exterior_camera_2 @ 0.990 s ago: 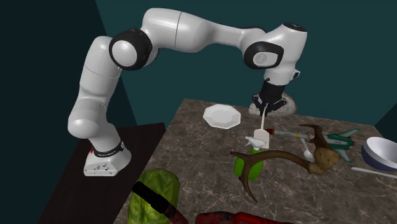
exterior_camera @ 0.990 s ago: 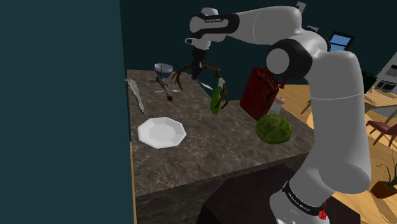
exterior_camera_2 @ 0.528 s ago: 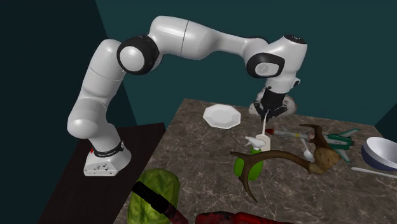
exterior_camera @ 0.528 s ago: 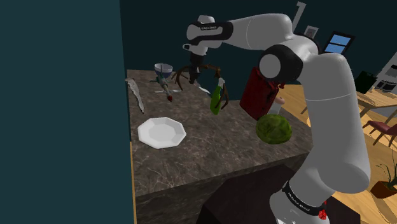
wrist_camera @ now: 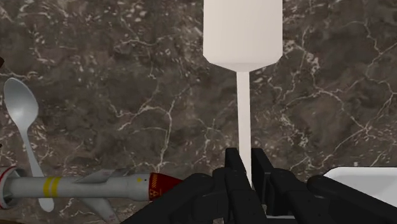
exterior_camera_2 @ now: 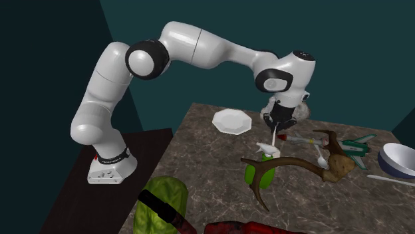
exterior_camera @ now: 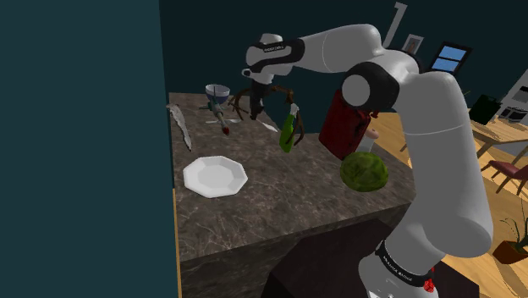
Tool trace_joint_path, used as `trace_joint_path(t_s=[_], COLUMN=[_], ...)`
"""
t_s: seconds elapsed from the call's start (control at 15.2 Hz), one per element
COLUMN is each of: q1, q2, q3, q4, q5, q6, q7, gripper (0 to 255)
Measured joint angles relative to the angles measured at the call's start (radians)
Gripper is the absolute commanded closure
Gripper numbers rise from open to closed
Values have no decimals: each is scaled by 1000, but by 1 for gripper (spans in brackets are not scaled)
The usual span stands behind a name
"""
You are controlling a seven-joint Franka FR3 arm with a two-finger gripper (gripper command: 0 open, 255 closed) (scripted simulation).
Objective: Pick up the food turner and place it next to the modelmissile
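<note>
My black gripper [wrist_camera: 245, 158] is shut on the thin handle of a white food turner [wrist_camera: 242, 28], whose flat blade hangs over the dark marble counter [wrist_camera: 127, 76]. Close beside the fingers lies the model missile [wrist_camera: 83, 186], grey with yellow bands and a red tip. In the second exterior view the gripper [exterior_camera_2: 277, 127] holds the turner [exterior_camera_2: 274, 135] just above the counter, a short way from the missile [exterior_camera_2: 302, 140]. From the shoulder view the gripper [exterior_camera: 257, 105] hovers low near the counter's far end.
A spoon [wrist_camera: 22, 118] lies by the missile. A green spray bottle [exterior_camera_2: 262, 166], brown antlers [exterior_camera_2: 292, 166] and a bowl [exterior_camera_2: 397, 159] crowd that end. A white plate [exterior_camera: 215, 176], a cabbage [exterior_camera: 364, 172] and a red canister [exterior_camera: 345, 125] stand nearer the stand.
The arm has lowered and shifted toward the missile, carrying the turner down closer to the counter. The grip has stayed the same.
</note>
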Motion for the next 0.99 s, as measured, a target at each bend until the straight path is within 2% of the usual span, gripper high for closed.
trace_joint_path(t_s=[0.99], q1=[-3], q2=[72], q3=[21], q4=[-85], q5=[32], q6=[152], q7=[-30], gripper=[255])
